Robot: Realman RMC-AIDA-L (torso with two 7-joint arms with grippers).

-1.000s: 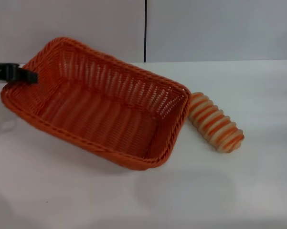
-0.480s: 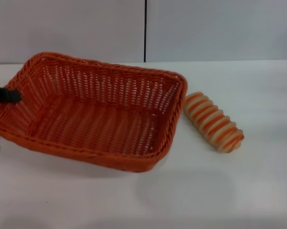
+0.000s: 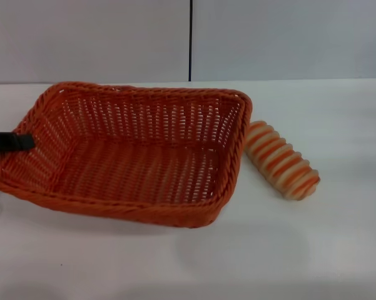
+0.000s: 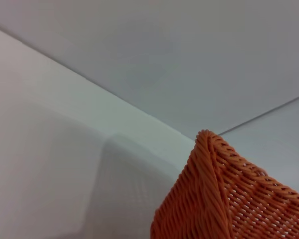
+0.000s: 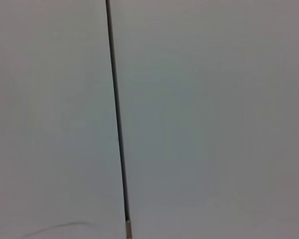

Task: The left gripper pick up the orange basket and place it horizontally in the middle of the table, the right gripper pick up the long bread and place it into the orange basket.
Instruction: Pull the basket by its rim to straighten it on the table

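My left gripper (image 3: 12, 141) at left edge of frame, clamped on short rim of orange basket (image 3: 131, 153). Basket centre-left, held just over table (image 3: 269, 250), light, stiff weave; braided rim best hold. Long bread (image 3: 281, 160) just right of basket. Right gripper unseen.

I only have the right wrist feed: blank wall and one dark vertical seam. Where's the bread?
Observer: The long bread lies on the table, close beside the right end of the orange basket, outside it.
Operator: Basket orientation?
Observer: In the head view its long side runs across the table, opening up, nothing inside.
Operator: Where are the arms?
Observer: The left gripper is at the basket's left short rim. The right gripper shows in no view.
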